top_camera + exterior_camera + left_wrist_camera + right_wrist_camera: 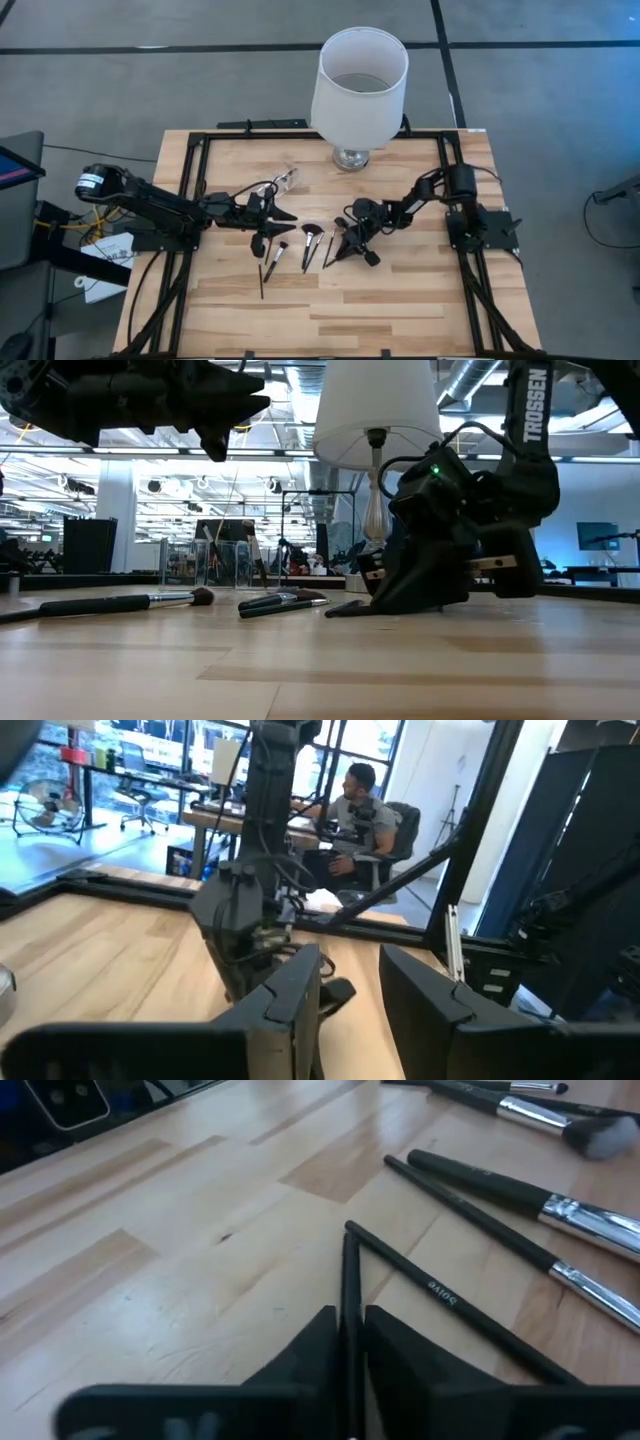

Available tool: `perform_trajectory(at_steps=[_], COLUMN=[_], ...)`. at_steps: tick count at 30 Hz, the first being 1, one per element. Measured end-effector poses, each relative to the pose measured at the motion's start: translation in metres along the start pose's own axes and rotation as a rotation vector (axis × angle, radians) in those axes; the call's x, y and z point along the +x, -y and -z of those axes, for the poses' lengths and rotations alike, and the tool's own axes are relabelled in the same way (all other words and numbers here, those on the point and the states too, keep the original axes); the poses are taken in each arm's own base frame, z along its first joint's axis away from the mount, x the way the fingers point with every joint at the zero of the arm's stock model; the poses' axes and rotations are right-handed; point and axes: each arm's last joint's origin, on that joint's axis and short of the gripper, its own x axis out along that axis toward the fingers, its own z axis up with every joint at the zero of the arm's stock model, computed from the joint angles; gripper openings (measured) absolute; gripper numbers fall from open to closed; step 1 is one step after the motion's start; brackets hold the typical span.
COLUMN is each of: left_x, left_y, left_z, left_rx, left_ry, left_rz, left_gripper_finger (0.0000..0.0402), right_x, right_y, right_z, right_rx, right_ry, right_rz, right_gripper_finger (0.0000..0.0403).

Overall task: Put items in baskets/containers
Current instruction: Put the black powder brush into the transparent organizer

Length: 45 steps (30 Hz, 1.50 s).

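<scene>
From above, my right gripper (345,250) sits low on the counter (400,310) near its middle, just right of the loose makeup brushes (308,245); my left gripper (268,226) waits beyond them by the clear pouch (287,181). At counter level my right gripper is tipped down onto the wood. My right wrist camera shows the fingers nipped on a thin dark brush handle (350,1280) running straight out ahead between them.

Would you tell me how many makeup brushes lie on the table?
7 makeup brushes: a pinched brush in the right gripper, one crossing beside it, two parallel beyond, three farthest off. Others may be hidden.
</scene>
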Motion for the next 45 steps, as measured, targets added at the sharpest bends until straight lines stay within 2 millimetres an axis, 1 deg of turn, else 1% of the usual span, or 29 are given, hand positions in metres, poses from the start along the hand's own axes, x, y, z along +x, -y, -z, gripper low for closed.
perform_trajectory(at_steps=[1,3,6,9,12,13,16,18,20,22,25,27,31,34,36,39,43,45], left_x=[0.000,0.001,0.008,0.019,0.032,0.036,0.045,0.048,0.052,0.054,0.060,0.066,0.074,0.073,0.072,0.072,0.071,0.070], left_y=[0.000,0.000,0.004,0.014,0.021,0.021,0.020,0.018,0.017,0.015,0.013,0.013,0.015,0.016,0.015,0.015,0.014,0.014], left_z=[0.000,0.002,-0.002,-0.009,-0.009,-0.007,0.008,0.019,0.032,0.045,0.060,0.067,0.069,0.070,0.070,0.071,0.072,0.073], left_rx=[-0.001,-0.021,-0.048,-0.050,-0.047,-0.045,-0.074,-0.112,-0.135,-0.135,-0.144,-0.201,-0.291,-0.317,-0.318,-0.313,-0.311,-0.311], left_ry=[-0.002,-0.008,0.001,-0.020,-0.117,-0.157,-0.269,-0.311,-0.356,-0.412,-0.467,-0.490,-0.504,-0.515,-0.517,-0.523,-0.536,-0.546], left_rz=[0.000,-0.001,0.010,0.062,0.055,0.041,0.009,-0.009,-0.025,-0.038,-0.021,-0.003,0.059,0.056,0.054,0.047,0.036,0.030], left_gripper_finger=[0.0104,0.0104,0.0104,0.0101,0.0098,0.0097,0.0099,0.0103,0.0111,0.0125,0.0154,0.0176,0.0208,0.0218,0.0220,0.0217,0.0211,0.0209], right_x=[0.000,0.000,0.001,0.000,-0.003,-0.005,-0.008,-0.006,-0.003,0.002,0.008,0.012,0.016,0.017,0.018,0.018,0.018,0.018], right_y=[0.000,0.000,-0.001,-0.002,-0.007,-0.009,-0.014,-0.018,-0.024,-0.026,-0.027,-0.026,-0.023,-0.021,-0.020,-0.019,-0.018,-0.019], right_z=[0.000,0.000,-0.003,-0.014,-0.028,-0.033,-0.053,-0.063,-0.067,-0.078,-0.091,-0.098,-0.114,-0.121,-0.127,-0.130,-0.131,-0.131], right_rx=[-0.002,-0.003,0.042,0.075,0.065,0.062,0.041,0.041,0.042,0.014,-0.035,-0.059,-0.110,-0.123,-0.127,-0.129,-0.129,-0.128], right_ry=[0.000,0.005,0.023,0.032,-0.001,-0.015,-0.036,-0.068,-0.118,-0.130,-0.141,-0.155,-0.193,-0.211,-0.202,-0.195,-0.195,-0.198], right_rz=[0.001,0.004,0.024,0.079,0.167,0.202,0.288,0.292,0.287,0.302,0.321,0.343,0.383,0.389,0.392,0.395,0.405,0.403], right_gripper_finger=[0.0021,0.0014,0.0026,0.0024,0.0011,0.0011,0.0021,0.0025,0.0022,0.0012,0.0011,0.0016,0.0029,0.0019,0.0010,0.0011,0.0028,0.0028])
